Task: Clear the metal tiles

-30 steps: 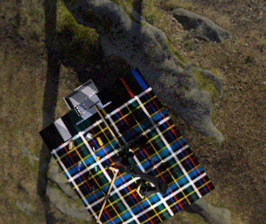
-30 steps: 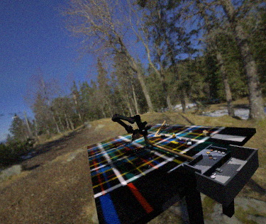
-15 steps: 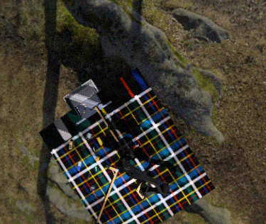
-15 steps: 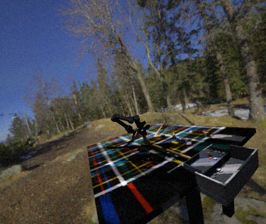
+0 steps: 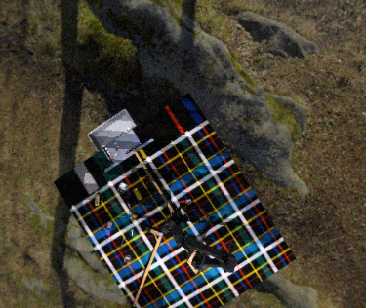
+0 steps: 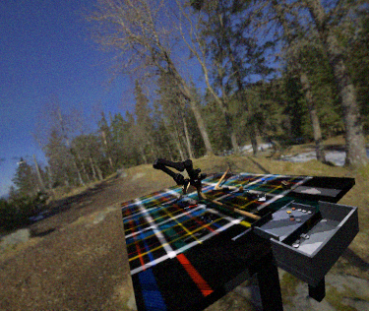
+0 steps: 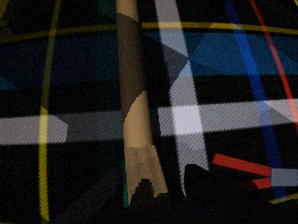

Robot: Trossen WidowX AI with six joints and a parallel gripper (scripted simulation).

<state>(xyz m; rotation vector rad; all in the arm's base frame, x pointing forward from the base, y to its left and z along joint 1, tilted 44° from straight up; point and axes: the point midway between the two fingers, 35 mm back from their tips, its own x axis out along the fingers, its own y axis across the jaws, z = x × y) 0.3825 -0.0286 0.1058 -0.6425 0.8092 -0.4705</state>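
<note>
My gripper [image 5: 174, 211] [image 6: 200, 196] [image 7: 150, 189] is shut on the wooden handle of the long scraper [image 5: 150, 176] [image 6: 230, 209] [image 7: 135, 100]. The handle slopes away from the fingers, its far end at the near side of the steel plate [image 5: 124, 152] [image 6: 273, 227]; I cannot make out the blade. Several small tiles [image 5: 115, 154] [image 6: 289, 213], orange and pale, lie on the plate. The grey catch box [image 5: 111, 128] [image 6: 334, 223] adjoins the plate's far end and holds a few pale tiles [image 6: 296, 244]. The fingertips are dark in the wrist view.
A red-handled tool [image 5: 185, 201] [image 7: 240, 165] lies close beside the gripper. Another wooden rod [image 5: 148, 265] [image 6: 222, 179] lies on the tartan-covered table. A pale object [image 5: 122, 186] [image 6: 262, 198], a yellow one [image 5: 138, 194] and a blue one [image 5: 108, 228] are to the handle's left.
</note>
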